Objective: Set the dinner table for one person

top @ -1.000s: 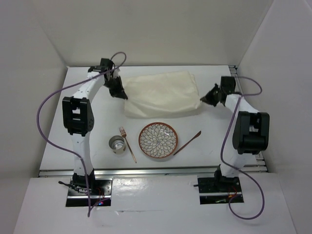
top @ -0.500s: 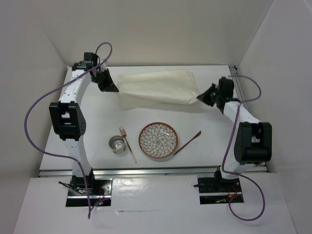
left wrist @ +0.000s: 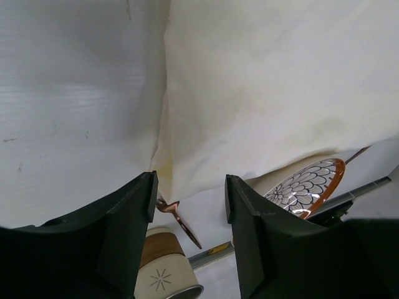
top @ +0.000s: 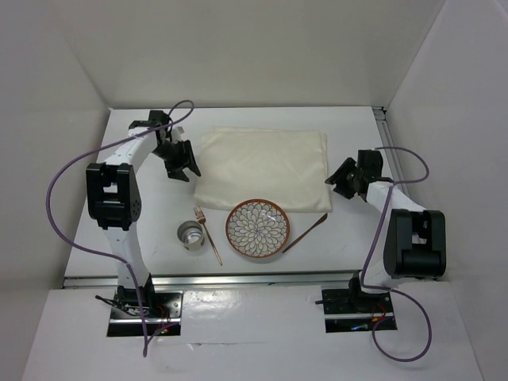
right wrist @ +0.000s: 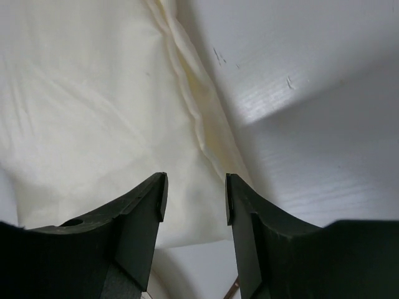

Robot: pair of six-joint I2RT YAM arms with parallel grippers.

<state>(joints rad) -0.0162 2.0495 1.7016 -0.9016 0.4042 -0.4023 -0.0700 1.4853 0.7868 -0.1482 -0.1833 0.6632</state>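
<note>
The white bench (top: pixel 155 210) lies beneath both arms, bearing a cream cloth (top: pixel 262 163) laid flat, its near edge just beside the patterned plate (top: pixel 258 228). The left end effector (top: pixel 186 167) and right end effector (top: pixel 341 176) flank the cloth — both spread, pinching nothing.

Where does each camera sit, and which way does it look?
Top: high above and behind the robot, looking down on the whole table; the left arm and right arm show, bases nearest.
Left wrist: on the left arm, looking past the open left gripper at the cloth, plate, fork and cup.
Right wrist: on the right arm, looking past the open right gripper at the cloth's right edge.
Shared: all three see the cloth; the top and left wrist views both see the plate.
</note>
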